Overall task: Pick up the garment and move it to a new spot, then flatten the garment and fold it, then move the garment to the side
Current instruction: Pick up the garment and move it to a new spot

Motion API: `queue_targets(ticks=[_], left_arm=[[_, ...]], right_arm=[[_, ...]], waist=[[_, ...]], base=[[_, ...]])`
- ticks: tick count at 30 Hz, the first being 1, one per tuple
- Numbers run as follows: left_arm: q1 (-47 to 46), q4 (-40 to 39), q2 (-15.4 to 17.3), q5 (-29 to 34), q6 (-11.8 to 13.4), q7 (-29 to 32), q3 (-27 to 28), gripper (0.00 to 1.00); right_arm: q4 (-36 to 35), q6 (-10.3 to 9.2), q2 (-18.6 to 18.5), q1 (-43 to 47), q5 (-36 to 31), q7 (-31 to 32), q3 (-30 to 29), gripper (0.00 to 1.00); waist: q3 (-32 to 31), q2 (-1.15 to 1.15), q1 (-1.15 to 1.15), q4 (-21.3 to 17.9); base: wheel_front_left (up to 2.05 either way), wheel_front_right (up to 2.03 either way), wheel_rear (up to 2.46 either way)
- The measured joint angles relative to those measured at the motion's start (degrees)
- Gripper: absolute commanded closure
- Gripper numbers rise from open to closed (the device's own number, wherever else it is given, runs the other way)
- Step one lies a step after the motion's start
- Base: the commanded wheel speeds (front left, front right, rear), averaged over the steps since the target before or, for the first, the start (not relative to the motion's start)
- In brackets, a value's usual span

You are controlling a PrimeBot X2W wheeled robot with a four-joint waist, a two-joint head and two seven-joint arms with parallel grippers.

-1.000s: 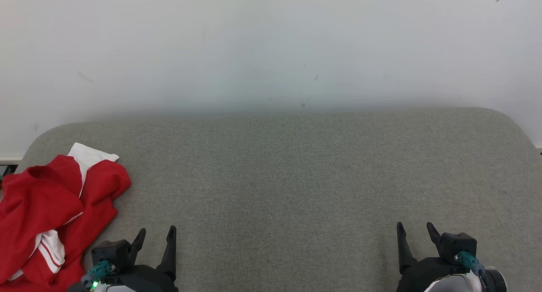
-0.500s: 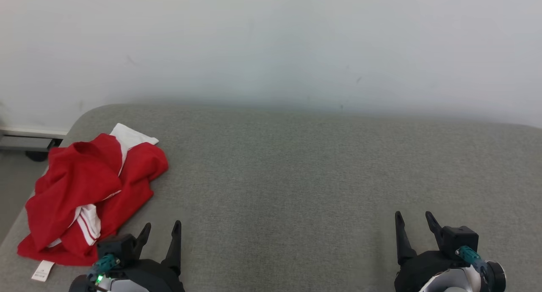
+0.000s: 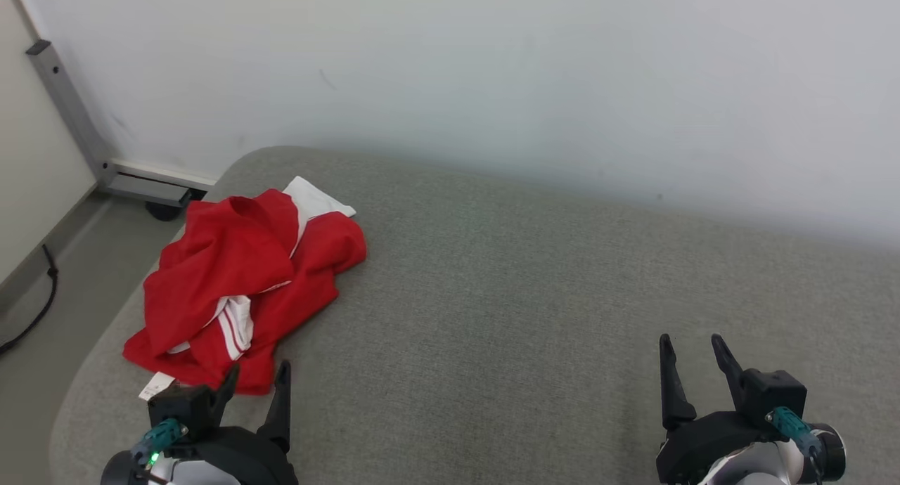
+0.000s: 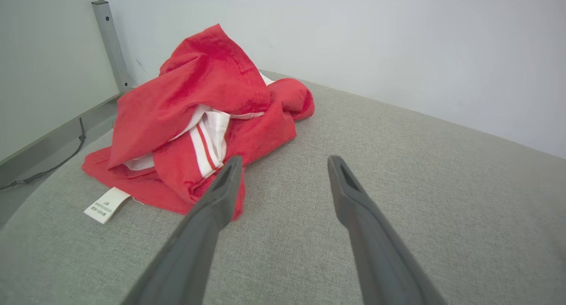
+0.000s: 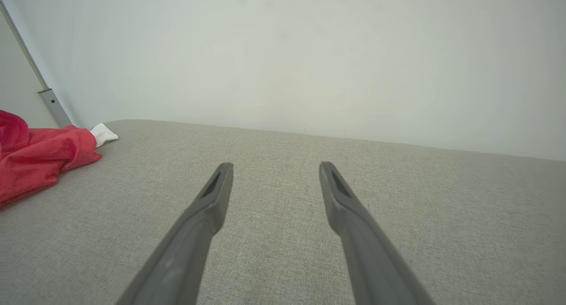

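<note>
- Off the tabletop's (image 3: 506, 295) left edge, a black cable (image 3: 39, 309) trails over the grey floor (image 3: 91, 281).
- A grey metal post (image 3: 67, 105) slants down the room's corner to a low rail (image 3: 151, 184). The dark lump (image 3: 165, 209) under the rail may be a caster, but it is too small to tell.
- The garment (image 3: 232, 274), red with white striped trim, lies crumpled in a heap at the far left corner of the grey fabric-covered tabletop. A white piece (image 3: 316, 198) pokes out toward the far edge, and a white label (image 3: 156, 385) lies flat on the near side.
- The left gripper (image 3: 257, 370) sits at the near edge, just beside the heap's near hem. Its fingers (image 4: 221, 194) are spread wide and hold nothing. In the left wrist view, one finger crosses in front of the red hem.
- Plain grey weave runs from the heap across to the right gripper (image 3: 690, 340).
- The right gripper sits by the near edge, well apart from the garment, fingers wide and empty.
- A pale wall (image 3: 534, 70) with a few small dark marks rises behind the far edge.
</note>
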Motion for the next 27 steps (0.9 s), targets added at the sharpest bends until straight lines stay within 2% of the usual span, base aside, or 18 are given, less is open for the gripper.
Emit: queue_targets(ticks=[11,20,27], left_arm=[[0.61,-1.41,0.69,0.03,0.26,-0.01,1.4,0.0],[-0.63,-0.79,0.21,-0.07,0.44,2.24,1.42,0.0],[-7.36,2.25,-1.15,-0.8,0.43,5.83,1.98,0.0]], right_arm=[[-3.22,0.0,0.68,1.64,-1.14,0.08,0.67,0.0],[-6.42,0.0,0.74,2.66,-1.81,2.15,1.94,0.0],[-12.79,0.0,-0.11,3.47,-4.02,4.15,3.24,0.0]], waist=[[-0.58,0.0,0.0,5.14],[0.41,0.0,0.0,5.12],[2.48,0.0,0.0,5.36]], base=[[0.0,0.0,0.0],[0.0,0.0,0.0],[0.0,0.0,0.0]])
